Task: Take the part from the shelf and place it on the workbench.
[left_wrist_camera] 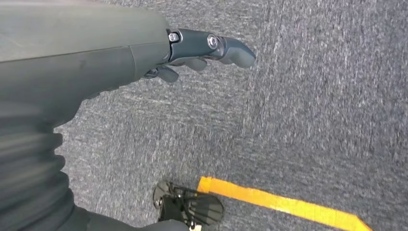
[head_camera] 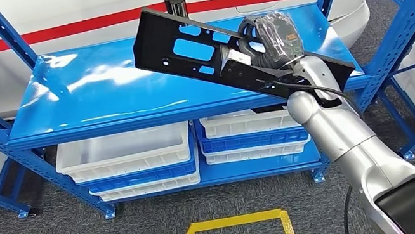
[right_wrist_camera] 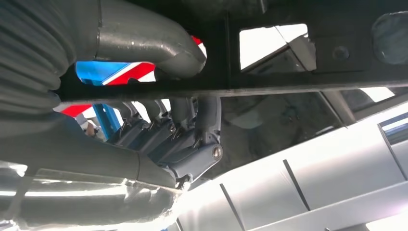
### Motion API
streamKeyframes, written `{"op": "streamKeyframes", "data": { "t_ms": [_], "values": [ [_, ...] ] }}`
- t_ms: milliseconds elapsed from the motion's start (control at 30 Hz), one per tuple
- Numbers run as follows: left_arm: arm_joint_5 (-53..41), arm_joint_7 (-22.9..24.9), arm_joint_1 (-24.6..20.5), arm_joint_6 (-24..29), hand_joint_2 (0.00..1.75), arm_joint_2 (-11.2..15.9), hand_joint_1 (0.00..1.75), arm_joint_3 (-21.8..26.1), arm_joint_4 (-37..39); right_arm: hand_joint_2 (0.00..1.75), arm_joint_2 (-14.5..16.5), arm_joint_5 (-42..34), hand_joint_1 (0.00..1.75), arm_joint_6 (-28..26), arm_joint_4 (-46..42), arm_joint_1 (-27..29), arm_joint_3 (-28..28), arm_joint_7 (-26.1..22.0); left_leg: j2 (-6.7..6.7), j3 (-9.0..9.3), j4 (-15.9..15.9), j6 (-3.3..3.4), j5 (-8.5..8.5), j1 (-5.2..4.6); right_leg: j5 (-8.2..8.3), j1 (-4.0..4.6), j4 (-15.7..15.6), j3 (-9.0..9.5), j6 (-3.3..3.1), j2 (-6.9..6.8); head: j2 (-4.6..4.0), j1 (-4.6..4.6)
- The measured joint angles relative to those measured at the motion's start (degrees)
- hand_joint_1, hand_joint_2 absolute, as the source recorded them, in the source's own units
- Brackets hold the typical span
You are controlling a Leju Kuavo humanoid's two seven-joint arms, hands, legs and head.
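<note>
From the head view we saw the right hand (head_camera: 269, 42) clamped around the black part (head_camera: 192, 45), holding it tilted above the blue shelf (head_camera: 90, 86). At the left wrist we found the left hand (left_wrist_camera: 192, 53) empty, fingers loosely extended over grey carpet (left_wrist_camera: 298, 120). At the right wrist, its fingers (right_wrist_camera: 168, 137) wrapped the part's bar (right_wrist_camera: 288, 84).

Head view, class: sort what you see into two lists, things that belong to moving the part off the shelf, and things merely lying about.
Belongs to the job:
black part, tilted, lifted above the shelf
right hand, gripping the part
blue shelf

Just lying about:
white bins on the lower level
yellow floor marking
</note>
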Motion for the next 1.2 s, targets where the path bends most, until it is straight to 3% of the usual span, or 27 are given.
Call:
{"op": "streamKeyframes", "data": {
  "t_ms": [67,100,167,200,233,267,333,400,433,467,533,600,633,700,733,767,800,833,900,967,1033,1067,1133,1200],
  "values": [
    [0.0,0.0,-0.1,0.0,1.75,0.0,0.0,0.0,0.0,1.75,-0.1,0.0,1.71,0.1,0.0,-0.1,-0.1,0.0,0.3,-0.44,-1.1,1.12,1.7,0.02,-1.07,0.2,0.9,-0.84,0.04,0.02,0.0,0.08],
    [0.0,0.0,-0.1,0.0,1.75,-0.1,0.0,0.0,0.0,1.75,-0.3,0.0,1.71,0.1,0.0,-0.1,-0.1,0.0,0.45,-0.93,-1.7,1.58,2.65,0.06,-2.95,0.32,2.9,-1.76,-0.33,0.04,0.0,0.16],
    [0.0,0.0,-0.2,-0.1,1.75,-0.2,0.0,-0.1,0.0,1.75,-0.5,0.0,1.71,0.2,0.0,-0.1,-0.1,0.0,0.57,-2.57,-1.8,2.09,4.12,-0.06,-8.06,0.33,10.1,-4.26,-1.11,0.08,0.0,0.3],
    [0.0,0.0,-0.2,-0.1,1.75,-0.2,0.0,-0.1,0.0,1.75,-0.5,0.0,1.71,0.2,0.1,0.1,-0.1,0.0,0.58,-3.46,-1.8,2.08,4.77,-0.17,-9.67,0.31,13.9,-5.1,-1.03,0.08,0.0,0.37],
    [0.0,0.0,-0.2,-0.1,1.75,-0.3,0.0,-0.1,0.0,1.75,-0.6,0.0,1.71,0.2,0.1,0.2,-0.1,0.0,0.58,-4.38,-1.8,2.07,5.46,-0.26,-10.24,0.31,16.4,-5.33,-0.65,0.08,0.0,0.41],
    [0.0,0.0,-0.2,-0.2,1.75,-0.3,0.0,-0.2,0.0,1.75,-0.6,0.0,1.71,0.3,0.1,0.3,-0.1,0.0,0.58,-5.31,-1.7,1.98,6.15,-0.33,-9.75,0.31,17.1,-4.59,-0.07,0.08,0.0,0.46],
    [0.0,0.0,-0.2,-0.3,1.75,-0.4,0.0,-0.2,0.0,1.75,-0.6,0.0,1.71,0.3,0.1,0.4,-0.1,0.0,0.55,-6.95,-1.5,1.58,7.39,-0.42,-7.73,0.31,12.0,0.26,0.84,0.05,0.0,0.51],
    [0.0,0.1,-0.2,-0.4,1.75,-0.4,0.0,-0.2,0.0,1.75,-0.6,0.0,1.71,0.3,0.1,0.3,-0.1,0.0,0.55,-8.3,-1.0,1.03,8.36,-0.68,-7.97,0.58,3.7,6.21,0.62,0.09,0.0,0.49],
    [0.0,0.1,-0.2,-0.4,1.75,-0.4,0.0,-0.2,0.0,1.75,-0.5,0.0,1.71,0.3,0.0,0.3,-0.2,0.0,0.56,-8.74,-0.8,0.79,8.79,-0.8,-8.58,0.68,1.2,7.73,0.3,0.16,0.0,0.48],
    [0.0,0.1,-0.1,-0.4,1.75,-0.4,0.0,-0.2,0.0,1.75,-0.5,0.0,1.71,0.3,0.0,0.4,-0.2,0.0,0.57,-9.09,-0.7,0.58,9.23,-0.85,-8.96,0.84,0.1,8.18,-0.06,0.23,0.0,0.42],
    [0.1,0.1,0.0,-0.3,1.75,-0.3,0.0,-0.2,0.0,1.75,-0.5,0.1,1.71,0.4,0.1,0.5,-0.1,-0.1,0.47,-9.61,-0.5,0.1,9.72,-0.68,-8.32,0.41,0.1,7.3,-0.88,0.18,0.0,0.36],
    [0.2,0.1,0.2,-0.3,1.75,-0.2,0.0,-0.2,0.0,1.75,-0.3,0.1,1.71,0.6,0.1,0.5,-0.1,-0.1,0.29,-10.68,1.9,-0.69,6.84,-0.33,-7.22,-0.12,0.1,6.41,-1.94,0.01,0.0,0.16],
    [0.2,0.1,0.3,-0.3,1.75,-0.2,0.0,-0.2,0.1,1.75,-0.2,0.1,1.71,0.6,0.1,0.5,-0.1,-0.1,0.23,-11.57,4.8,-1.17,3.95,-0.06,-6.62,-0.2,0.1,5.9,-2.24,-0.05,0.0,0.06],
    [0.3,0.1,0.4,-0.3,1.75,-0.2,0.0,-0.2,0.1,1.75,0.0,0.1,1.71,0.6,0.1,0.5,-0.1,-0.1,0.24,-13.37,12.8,-1.98,-1.4,0.46,-5.51,-0.14,0.2,4.64,-2.38,-0.06,0.0,-0.09],
    [0.3,0.1,0.4,-0.3,1.75,-0.2,0.0,-0.2,0.1,1.75,0.0,0.1,1.71,0.6,0.1,0.5,-0.1,-0.1,0.25,-13.72,16.0,-2.25,-2.6,0.71,-4.95,-0.11,0.2,3.96,-2.3,-0.07,0.0,-0.1],
    [0.3,0.1,0.4,-0.3,1.75,-0.2,0.0,-0.2,0.0,1.75,0.0,0.1,1.71,0.6,0.2,0.5,-0.1,-0.1,0.25,-13.15,17.2,-2.39,-2.38,0.91,-4.45,-0.1,0.2,3.3,-2.15,-0.06,0.0,-0.1],
    [0.3,0.1,0.4,-0.3,1.75,-0.2,0.0,-0.2,0.0,1.75,0.0,0.1,1.71,0.6,0.2,0.6,-0.1,-0.1,0.26,-11.46,16.2,-2.43,-1.19,1.07,-3.94,-0.11,0.2,2.7,-1.97,-0.05,0.0,-0.11],
    [0.3,0.1,0.4,-0.3,1.75,-0.1,0.0,-0.2,0.0,1.75,0.0,0.1,1.71,0.6,0.2,0.6,-0.1,-0.2,0.26,-8.7,13.2,-2.35,0.28,1.2,-3.48,-0.12,0.3,2.21,-1.73,-0.03,0.0,-0.12],
    [0.2,0.1,0.3,-0.4,1.75,0.0,0.0,-0.2,0.0,1.75,-0.1,0.1,1.71,0.6,0.2,0.4,-0.3,-0.2,0.07,-2.56,4.8,-1.95,0.72,1.16,-2.64,-0.09,0.2,1.61,-1.11,-0.02,0.0,-0.06],
    [0.2,0.0,0.3,-0.4,1.75,0.0,0.0,-0.2,0.0,1.75,-0.1,0.1,1.71,0.6,0.2,0.1,-0.5,-0.3,-0.21,0.13,0.4,-1.26,-0.32,0.67,-1.83,-0.14,0.0,1.44,-0.21,-0.11,0.0,-0.06],
    [0.1,0.0,0.4,-0.4,1.75,0.1,0.0,-0.2,0.0,1.75,-0.2,0.0,1.71,0.6,0.2,-0.2,-0.5,-0.4,-0.18,-0.08,-0.3,-0.25,0.56,0.35,-1.11,-0.15,-0.3,1.32,0.66,-0.18,0.0,-0.13],
    [0.1,-0.1,0.3,-0.5,1.75,0.1,0.0,-0.2,0.0,1.75,-0.4,-0.1,1.71,0.6,0.2,-0.3,-0.6,-0.5,-0.05,-0.35,-0.8,0.3,1.31,0.34,-1.57,-0.07,0.0,0.89,0.73,-0.16,0.0,-0.17],
    [-0.1,-0.1,0.2,-0.5,1.75,0.1,0.0,-0.2,0.0,1.75,-0.8,-0.4,1.71,0.6,0.3,-0.4,-0.8,-0.6,0.22,-1.43,-1.5,1.41,3.03,0.43,-5.22,0.2,3.8,-0.93,-0.03,-0.11,0.0,0.0],
    [-0.1,0.0,0.1,-0.6,1.75,0.1,0.0,-0.2,0.0,1.75,-1.2,-0.5,1.71,0.5,0.4,-0.4,-0.9,-0.7,0.29,-3.23,-1.5,1.92,4.42,0.12,-10.16,0.28,11.3,-3.32,-0.88,-0.05,0.0,0.14]
  ]
}}
